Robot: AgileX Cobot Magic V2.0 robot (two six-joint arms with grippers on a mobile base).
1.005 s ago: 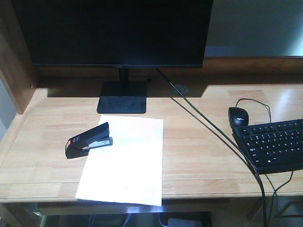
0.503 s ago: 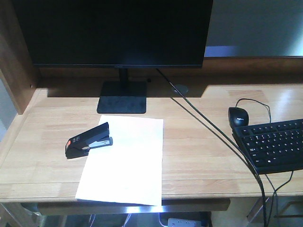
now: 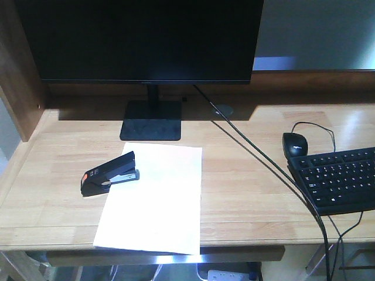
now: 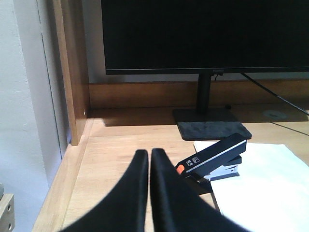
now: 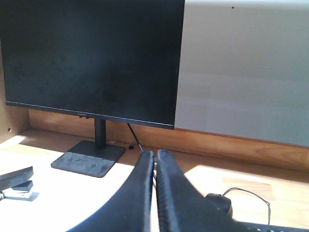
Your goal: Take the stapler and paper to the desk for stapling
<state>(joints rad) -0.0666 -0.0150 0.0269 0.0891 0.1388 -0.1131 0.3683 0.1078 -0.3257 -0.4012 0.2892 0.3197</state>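
Front view, stapler [image 3: 110,173]: on the desk [image 3: 53,193], front end over the paper's left edge
Paper [image 3: 153,196]: flat, before monitor [image 3: 140,38]
Left gripper [image 4: 149,157]: closed, empty
Right gripper [image 5: 155,157]: closed, empty

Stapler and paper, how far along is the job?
Done: the paper lies on the desk, and the stapler sits at its left edge. In hand: nothing; the left claw and right claw are shut, empty. Left: possibly the stapling.
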